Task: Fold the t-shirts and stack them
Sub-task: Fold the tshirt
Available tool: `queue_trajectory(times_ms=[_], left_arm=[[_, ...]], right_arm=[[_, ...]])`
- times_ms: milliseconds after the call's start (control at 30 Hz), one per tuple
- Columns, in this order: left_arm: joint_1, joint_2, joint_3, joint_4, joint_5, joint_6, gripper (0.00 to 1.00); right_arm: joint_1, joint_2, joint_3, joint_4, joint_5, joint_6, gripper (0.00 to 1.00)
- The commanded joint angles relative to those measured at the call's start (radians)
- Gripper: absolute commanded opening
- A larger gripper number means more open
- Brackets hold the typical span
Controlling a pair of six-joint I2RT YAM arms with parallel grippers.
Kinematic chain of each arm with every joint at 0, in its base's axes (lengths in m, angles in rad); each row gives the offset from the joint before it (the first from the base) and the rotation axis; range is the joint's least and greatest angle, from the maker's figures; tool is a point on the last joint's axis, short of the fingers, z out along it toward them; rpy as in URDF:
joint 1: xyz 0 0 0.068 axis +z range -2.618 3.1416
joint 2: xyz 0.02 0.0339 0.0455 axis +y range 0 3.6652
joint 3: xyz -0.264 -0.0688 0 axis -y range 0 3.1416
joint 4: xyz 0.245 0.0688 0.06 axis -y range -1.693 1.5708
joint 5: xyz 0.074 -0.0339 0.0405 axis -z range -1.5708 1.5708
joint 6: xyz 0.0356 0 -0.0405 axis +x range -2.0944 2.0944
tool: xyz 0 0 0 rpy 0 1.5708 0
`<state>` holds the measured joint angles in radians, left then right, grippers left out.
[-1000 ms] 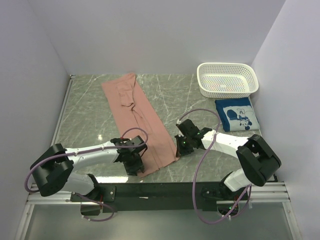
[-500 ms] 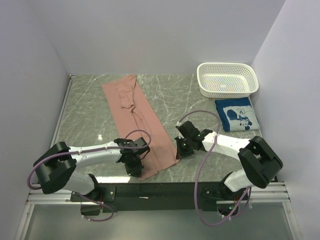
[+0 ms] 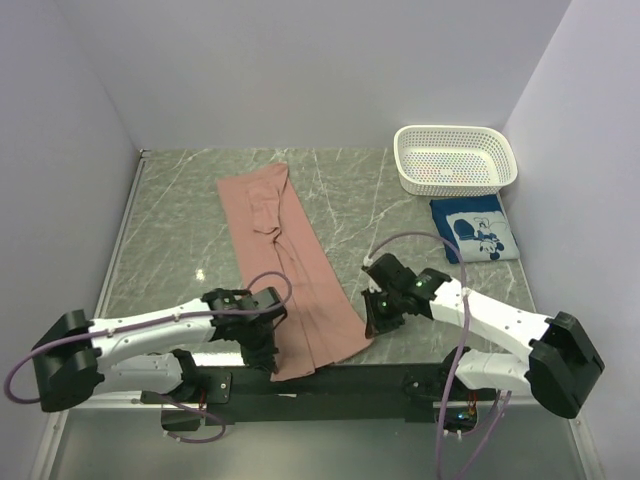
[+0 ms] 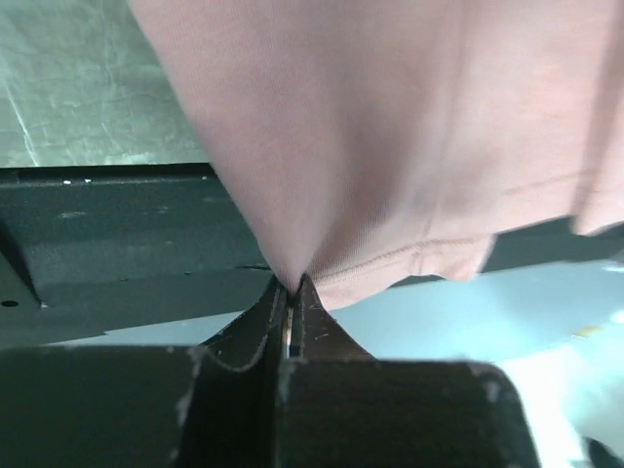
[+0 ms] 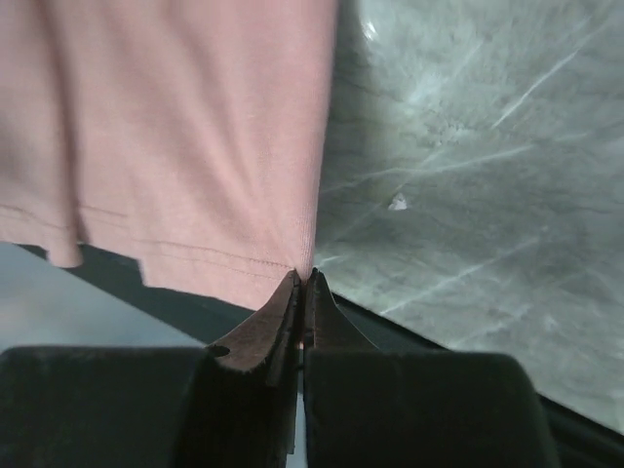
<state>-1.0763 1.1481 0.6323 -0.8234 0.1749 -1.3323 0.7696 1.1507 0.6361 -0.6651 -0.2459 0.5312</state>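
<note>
tension matters: the left gripper (image 3: 266,352) and the right gripper (image 3: 376,322) each clamp a near hem corner of the pink t-shirt (image 3: 285,260), a long strip running far-left across mid-table. i judge both should lift level and together, carrying the hem far to halve it. the blue t-shirt (image 3: 474,230) lies folded at right, just near of the basket (image 3: 455,185). the table (image 3: 170,240) is smooth green marble, white walls (image 3: 300,70) close round.

Soft matt cloth tee (image 3: 290,270) on glossy stone-look table (image 3: 170,250) (basket (image 3: 456,186): plastic).
</note>
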Motion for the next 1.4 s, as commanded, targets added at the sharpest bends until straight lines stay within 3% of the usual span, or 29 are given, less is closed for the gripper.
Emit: queue_trajectory(times_ms=[0,233,333,433,600,1000,1367], left_arm=[[0.071,-0.076,0.013,-0.040,0.017,0.004,0.01],[0.468,-0.058,0.124,-0.057,-0.061,0.276,0.01],[0.568,0.005,0.183,-0.052,-0.133,0.352,0.01],[0.619,0.062,0.246,-0.054,-0.277,0.386,0.01],[0.696,0.110,0.276,0.045,-0.348,0.449,0.01],[0.797,0.298,0.355,0.250,-0.368,0.570,0.01],[0.816,0.432,0.406,0.316,-0.359,0.552,0.02]], right_arm=[[-0.001,0.035,0.163,-0.090,0.045,-0.032,0.00],[-0.030,0.259,0.459,-0.108,0.097,-0.111,0.00],[-0.052,0.362,0.591,-0.100,0.109,-0.144,0.00],[-0.061,0.483,0.710,-0.085,0.155,-0.197,0.00],[-0.090,0.616,0.861,-0.061,0.168,-0.244,0.00],[-0.154,0.802,1.024,0.001,0.125,-0.260,0.00],[-0.177,0.894,1.044,0.067,0.120,-0.246,0.00]])
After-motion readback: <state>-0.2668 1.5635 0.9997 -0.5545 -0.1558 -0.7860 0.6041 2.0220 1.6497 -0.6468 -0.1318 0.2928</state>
